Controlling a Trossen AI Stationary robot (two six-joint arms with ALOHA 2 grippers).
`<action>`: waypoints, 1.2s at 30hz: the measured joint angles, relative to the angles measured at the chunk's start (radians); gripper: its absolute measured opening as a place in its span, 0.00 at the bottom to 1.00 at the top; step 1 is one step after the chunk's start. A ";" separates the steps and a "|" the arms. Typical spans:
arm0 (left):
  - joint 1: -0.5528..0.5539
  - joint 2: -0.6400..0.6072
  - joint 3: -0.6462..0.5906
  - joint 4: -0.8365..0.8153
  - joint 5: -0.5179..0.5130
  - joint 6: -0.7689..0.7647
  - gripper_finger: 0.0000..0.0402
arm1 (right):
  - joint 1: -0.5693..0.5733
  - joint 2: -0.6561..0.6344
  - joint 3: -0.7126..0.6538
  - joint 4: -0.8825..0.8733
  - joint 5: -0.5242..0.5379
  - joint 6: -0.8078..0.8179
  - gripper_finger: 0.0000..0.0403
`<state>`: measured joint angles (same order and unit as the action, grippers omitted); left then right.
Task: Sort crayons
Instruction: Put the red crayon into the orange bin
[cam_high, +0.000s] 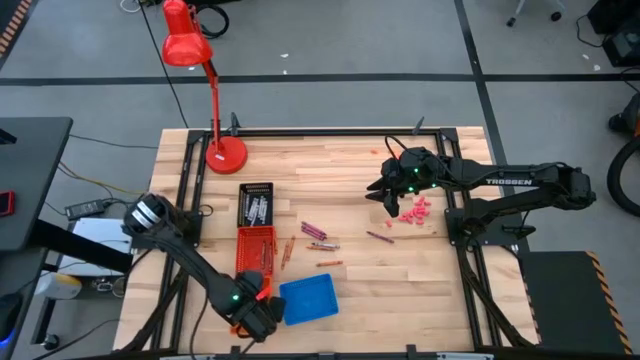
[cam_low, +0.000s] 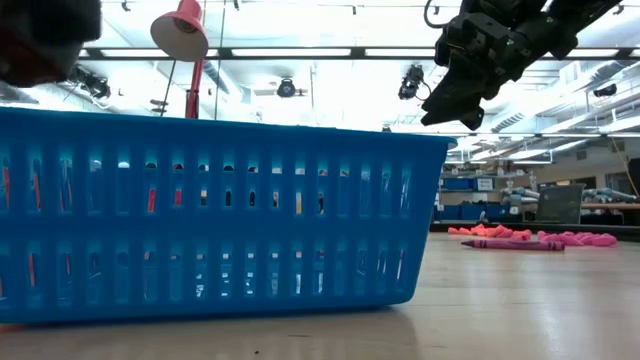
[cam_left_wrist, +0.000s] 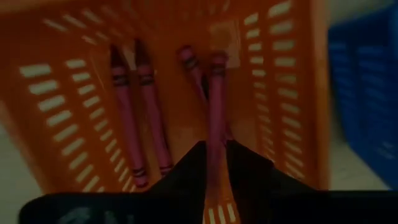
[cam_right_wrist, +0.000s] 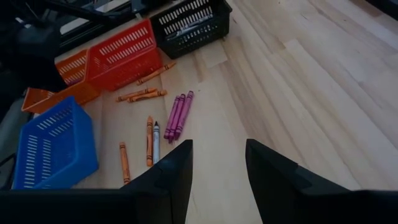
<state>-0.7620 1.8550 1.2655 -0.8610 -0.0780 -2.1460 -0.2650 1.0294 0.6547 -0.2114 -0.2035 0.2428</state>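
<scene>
Left arm reaches toward table's near edge, wrist pitched down; left gripper (cam_high: 250, 308) fingers close together around a thin stick. Right arm extended across far side; right gripper (cam_right_wrist: 217, 163) raised, fingers parted.

Pale wood-plank worktop (cam_right_wrist: 298, 68) looks smooth and matt; the slotted blue plastic basket (cam_low: 210, 220) is slightly glossy.

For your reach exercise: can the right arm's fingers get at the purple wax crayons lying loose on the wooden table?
Probably yes: the right gripper hovers open and empty, and the purple wax crayons lie uncovered ahead.
</scene>
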 joint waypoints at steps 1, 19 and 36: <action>0.000 0.008 0.000 0.009 0.006 0.000 0.21 | 0.000 0.000 0.000 -0.001 0.000 0.000 0.38; 0.070 -0.193 0.006 0.051 0.046 0.199 0.40 | 0.001 0.000 0.000 -0.001 -0.008 0.001 0.38; 0.463 -0.220 0.006 0.165 -0.108 1.129 0.40 | 0.076 0.000 0.000 -0.229 0.021 -0.034 0.38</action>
<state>-0.2994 1.6354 1.2713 -0.6963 -0.1858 -1.0166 -0.1894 1.0294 0.6544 -0.4408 -0.1824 0.2084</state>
